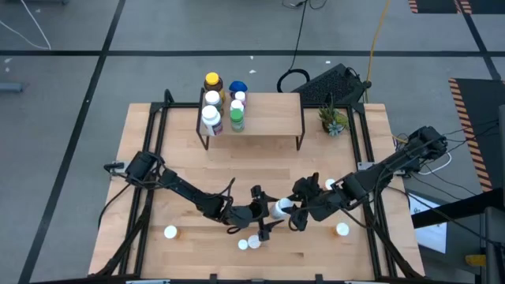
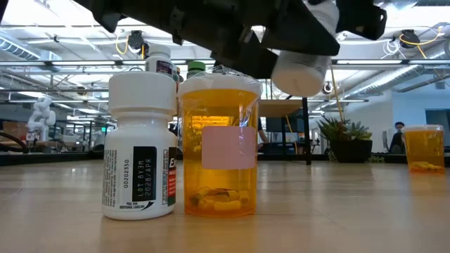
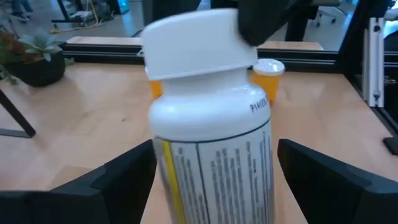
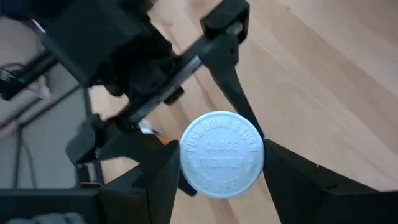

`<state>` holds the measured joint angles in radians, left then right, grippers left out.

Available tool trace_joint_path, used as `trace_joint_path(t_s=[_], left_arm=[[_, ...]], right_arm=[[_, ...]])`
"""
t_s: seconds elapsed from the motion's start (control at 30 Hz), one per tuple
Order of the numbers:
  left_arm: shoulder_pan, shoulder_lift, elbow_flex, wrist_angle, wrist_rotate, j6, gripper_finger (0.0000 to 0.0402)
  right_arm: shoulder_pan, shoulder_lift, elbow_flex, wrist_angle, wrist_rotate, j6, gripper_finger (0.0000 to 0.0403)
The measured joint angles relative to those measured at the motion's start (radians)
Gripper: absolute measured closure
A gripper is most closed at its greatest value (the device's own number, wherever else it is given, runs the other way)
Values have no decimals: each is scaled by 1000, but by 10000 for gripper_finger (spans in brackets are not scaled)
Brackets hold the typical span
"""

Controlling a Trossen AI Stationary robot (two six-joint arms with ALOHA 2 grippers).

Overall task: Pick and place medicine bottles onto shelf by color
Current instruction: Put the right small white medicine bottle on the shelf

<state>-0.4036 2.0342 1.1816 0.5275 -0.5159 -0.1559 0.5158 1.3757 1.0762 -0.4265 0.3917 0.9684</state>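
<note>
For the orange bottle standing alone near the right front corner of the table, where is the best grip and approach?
Grip the orange bottle across its round body just under the white cap, coming down from above or level from the right. It stands upright with bare table around it, and the right gripper is nearest.

A small potted green plant [image 1: 333, 120] stands near the far right corner of a light-wood tabletop [image 1: 158, 205]. Behind the table, a black keyboard-like device [image 1: 331, 85] and cables [image 1: 293, 78] lie on grey floor.
</note>
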Motion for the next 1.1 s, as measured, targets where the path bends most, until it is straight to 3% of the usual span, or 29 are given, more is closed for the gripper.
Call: trace_joint_path(t_s=[0.2,0.43,0.53,0.63,0.73,0.9,1.1], left_arm=[[0,0,0,-7,-23,-5,78],[-3,0,0,-38,-31,-12,167],[-4,0,0,-36,-35,-12,194],[-2,-17,0,-53,-2,-9,194],[5,-54,2,-99,116,-36,184],[22,-106,0,-98,484,-73,187],[13,-109,0,39,803,-71,190]], right_arm=[[-20,0,-84,163,-57,12,200],[-29,-11,-128,220,-75,-12,200],[-31,-24,-128,224,-81,-78,199],[-31,-42,-129,226,-84,-229,192],[-25,-74,-129,244,-88,-379,177],[-3,-146,-127,331,-90,-740,141],[68,-171,-127,460,-247,-1124,103]])
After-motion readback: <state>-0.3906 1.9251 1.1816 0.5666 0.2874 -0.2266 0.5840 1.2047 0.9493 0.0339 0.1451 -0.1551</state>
